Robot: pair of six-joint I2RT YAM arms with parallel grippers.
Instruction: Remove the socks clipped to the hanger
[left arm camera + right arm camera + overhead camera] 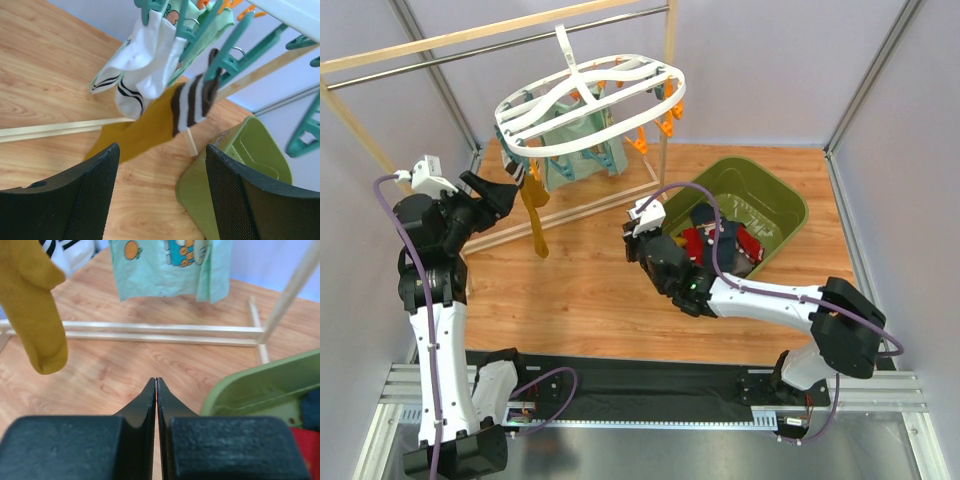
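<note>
Hanging by its hook from the rail (500,40) at the back left of the table (590,290), the hanger (677,88) carries several clipped socks.

**Socks on the hanger**
- The mustard sock (535,215) hangs lowest, at the left front of the frame. The right wrist view cuts off its upper part.
- The mint printed sock (170,265) hangs further back. Its top and its clip are out of frame in the right wrist view.
- The white sock (145,65) with black stripes and the mustard sock's brown-striped cuff (192,105) are held by teal clips (225,55). They show clearly only in the left wrist view; from above, the frame and the left arm mostly hide them.
- The left wrist view shows only a white corner of the hanger, at upper right.

**Socks off the hanger**
- Red and dark socks (720,245) lie in the green bin (770,195) at the right. The right arm covers part of the pile, so they cannot be counted.

**Grippers**
- The left gripper (161,150) is raised beside the mustard sock. Its fingers are spread wide with nothing between them, and the socks hang beyond the tips, apart from them.
- The right gripper (156,380) is held well above the table, between the rack's base bar (160,332) and the bin. Its fingers are pressed together and hold nothing.
</note>
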